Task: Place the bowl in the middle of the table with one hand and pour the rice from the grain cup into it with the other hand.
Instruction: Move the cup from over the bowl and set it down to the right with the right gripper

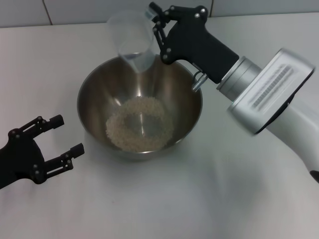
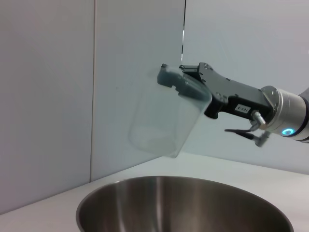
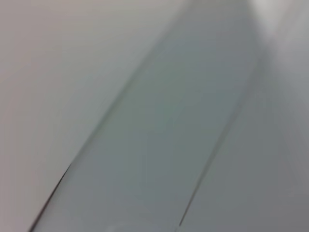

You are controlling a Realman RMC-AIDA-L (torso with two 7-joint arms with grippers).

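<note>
The white table (image 1: 239,199) is plain, smooth and matte, and it fills nearly all of the head view. Its far edge meets a pale tiled wall (image 1: 75,10). The one thing resting directly on it is the stainless-steel bowl (image 1: 92,99), which stands upright near the middle of the tabletop, somewhat closer to the far edge than to the near one. The bowl throws a soft shadow on the surface along its near side. In the left wrist view the table (image 2: 43,205) shows as a pale strip beside the bowl's rim (image 2: 145,181), running back to the wall.
</note>
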